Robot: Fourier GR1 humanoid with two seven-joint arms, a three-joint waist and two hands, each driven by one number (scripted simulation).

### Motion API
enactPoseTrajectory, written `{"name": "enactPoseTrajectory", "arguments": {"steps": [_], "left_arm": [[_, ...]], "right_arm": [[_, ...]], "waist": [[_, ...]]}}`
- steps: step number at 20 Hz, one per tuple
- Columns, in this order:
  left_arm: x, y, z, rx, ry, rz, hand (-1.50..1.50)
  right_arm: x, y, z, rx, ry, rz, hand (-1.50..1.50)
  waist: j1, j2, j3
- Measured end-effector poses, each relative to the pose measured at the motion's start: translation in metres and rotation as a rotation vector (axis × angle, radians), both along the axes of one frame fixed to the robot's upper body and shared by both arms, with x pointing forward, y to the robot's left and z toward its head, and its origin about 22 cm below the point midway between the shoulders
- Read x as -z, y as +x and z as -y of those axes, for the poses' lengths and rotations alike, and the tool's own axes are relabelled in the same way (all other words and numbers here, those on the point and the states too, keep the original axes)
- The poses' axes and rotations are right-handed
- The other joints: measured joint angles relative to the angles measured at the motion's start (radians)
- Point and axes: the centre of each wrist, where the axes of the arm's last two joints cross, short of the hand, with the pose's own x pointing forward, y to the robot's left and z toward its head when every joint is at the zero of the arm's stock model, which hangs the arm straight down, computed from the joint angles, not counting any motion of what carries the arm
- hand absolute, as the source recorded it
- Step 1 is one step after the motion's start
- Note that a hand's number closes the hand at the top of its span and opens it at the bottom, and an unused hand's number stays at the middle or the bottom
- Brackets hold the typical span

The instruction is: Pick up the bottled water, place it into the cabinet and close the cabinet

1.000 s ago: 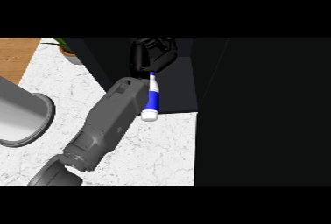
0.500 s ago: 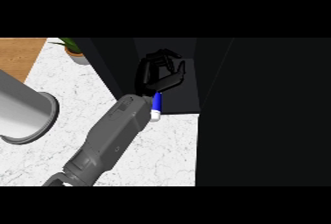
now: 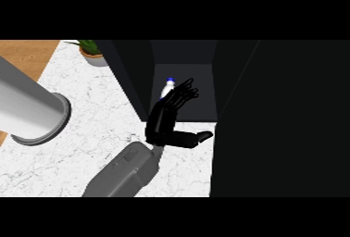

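The bottled water (image 3: 169,86), white with a blue label and cap, lies inside the dark cabinet (image 3: 188,60), toward the left of its floor. My right hand (image 3: 167,121) is open at the cabinet's mouth. Its straight fingers (image 3: 183,94) point inward and end just right of and below the bottle, hiding the bottle's near end. The thumb (image 3: 203,136) sticks out to the right over the cabinet's front edge. Whether the fingers still touch the bottle cannot be told. The grey forearm (image 3: 123,172) comes up from the lower edge. My left hand does not show.
A wide black panel (image 3: 280,120), likely the open cabinet door, fills the right side. A large grey cylinder (image 3: 27,111) lies across the white marble counter (image 3: 89,139) at left. A potted plant (image 3: 91,50) stands at the back left.
The hand was curled round the bottle at the cabinet's opening. Its fingers have straightened and the bottle now lies inside. The hand sits lower in the view.
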Motion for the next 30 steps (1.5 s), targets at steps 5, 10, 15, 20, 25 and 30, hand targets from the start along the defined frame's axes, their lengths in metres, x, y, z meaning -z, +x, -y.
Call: {"name": "enactPoseTrajectory", "arguments": {"steps": [5, 10, 15, 20, 25, 30], "left_arm": [[0.015, -0.046, -0.030, -0.050, -0.011, -0.022, -1.50], [0.027, -0.092, -0.073, -0.096, -0.026, -0.039, -1.50], [0.029, -0.123, -0.110, -0.089, -0.023, -0.022, -1.50], [0.024, -0.145, -0.151, -0.102, -0.006, 0.006, -1.50], [0.017, -0.169, -0.193, -0.120, 0.007, 0.027, -1.50], [0.008, -0.188, -0.228, -0.114, 0.012, 0.044, -1.50]], "right_arm": [[0.000, -0.002, -0.004, 0.022, 0.011, -0.006, -1.50], [-0.001, -0.003, -0.007, -0.058, 0.008, -0.027, 1.50], [-0.002, 0.005, -0.005, -0.273, -0.052, -0.023, 1.50], [-0.005, 0.014, -0.009, -0.437, -0.096, -0.008, 1.50], [-0.008, 0.021, -0.020, -0.492, -0.099, 0.008, 1.50], [-0.011, 0.027, -0.031, -0.495, -0.108, -0.004, 1.50]], "waist": [[0.018, -0.001, 0.000], [0.027, 0.000, -0.001], [0.040, -0.003, -0.003], [0.044, -0.004, -0.005], [0.049, 0.000, -0.007], [0.061, 0.010, -0.008]]}}
